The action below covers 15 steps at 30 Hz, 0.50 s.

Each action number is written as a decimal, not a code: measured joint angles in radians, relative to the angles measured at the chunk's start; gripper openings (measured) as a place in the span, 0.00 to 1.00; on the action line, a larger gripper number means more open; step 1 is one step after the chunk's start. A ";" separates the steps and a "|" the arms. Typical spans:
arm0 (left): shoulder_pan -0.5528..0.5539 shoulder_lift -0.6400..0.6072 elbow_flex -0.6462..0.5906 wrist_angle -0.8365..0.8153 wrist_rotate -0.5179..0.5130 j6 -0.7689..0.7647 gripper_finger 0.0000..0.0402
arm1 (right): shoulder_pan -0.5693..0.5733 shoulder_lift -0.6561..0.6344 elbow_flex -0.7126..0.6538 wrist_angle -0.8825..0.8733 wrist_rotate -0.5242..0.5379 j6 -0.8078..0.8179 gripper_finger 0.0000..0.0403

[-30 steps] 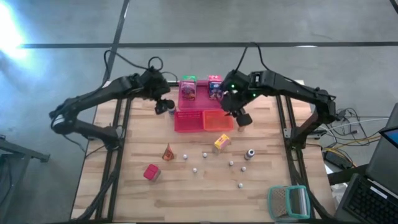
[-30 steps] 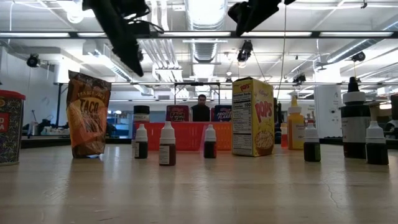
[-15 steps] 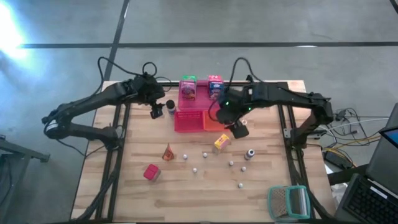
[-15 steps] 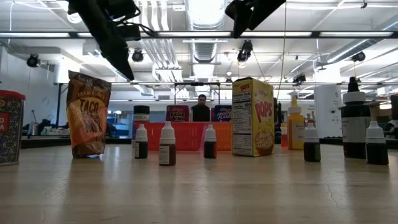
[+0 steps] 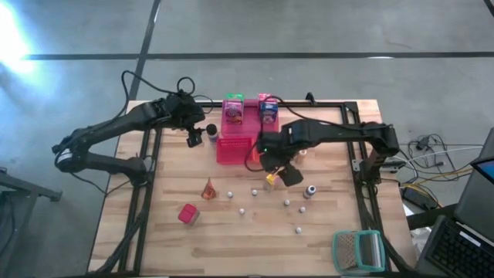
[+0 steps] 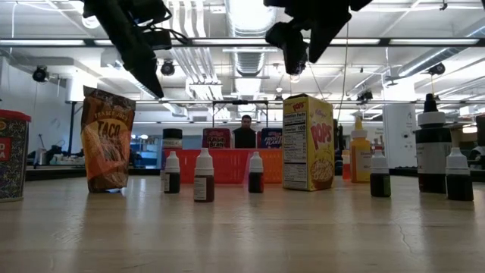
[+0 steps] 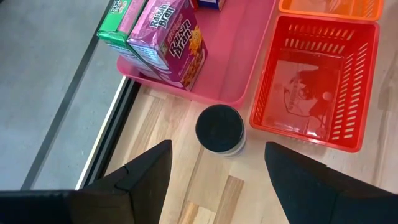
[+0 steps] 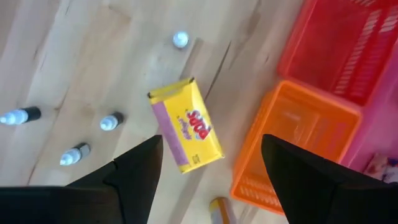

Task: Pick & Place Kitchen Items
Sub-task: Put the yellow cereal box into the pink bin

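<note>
A yellow Pops carton (image 8: 185, 134) stands upright on the wood table (image 5: 231, 232), close in front of the orange basket (image 8: 292, 143). My right gripper (image 8: 211, 140) hangs open above it (image 5: 279, 171), pointing down, one finger on each side and clear of it. My left gripper (image 7: 217, 155) is open too (image 5: 196, 139), hovering over a black-lidded jar (image 7: 219, 129) that stands on the table by the pink tray (image 7: 230, 68). A green carton (image 7: 118, 28) and a pink carton (image 7: 169, 40) stand on that tray.
A red basket (image 7: 314, 93) sits beside the orange one. A taco bag (image 5: 208, 189), a red can (image 5: 187, 214), a dark bottle (image 5: 310, 190) and several small white-capped bottles (image 5: 241, 210) stand on the table's middle. A teal-framed mesh thing (image 5: 358, 250) lies at the near right corner.
My right gripper has swung from over the orange basket toward the table's near side and has come down over the yellow carton, tipping more steeply downward. My left gripper has drawn back a little toward the table's left edge.
</note>
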 joint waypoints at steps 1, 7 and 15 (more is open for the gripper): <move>0.000 0.000 0.000 0.000 0.000 0.000 0.65 | 0.002 0.009 0.000 -0.007 0.001 0.000 0.66; 0.000 0.000 0.000 0.000 0.000 0.000 0.65 | 0.009 0.037 0.000 -0.011 -0.001 0.022 0.70; 0.000 0.000 0.000 0.000 0.000 0.000 0.65 | 0.028 0.066 0.000 -0.023 -0.009 0.029 0.75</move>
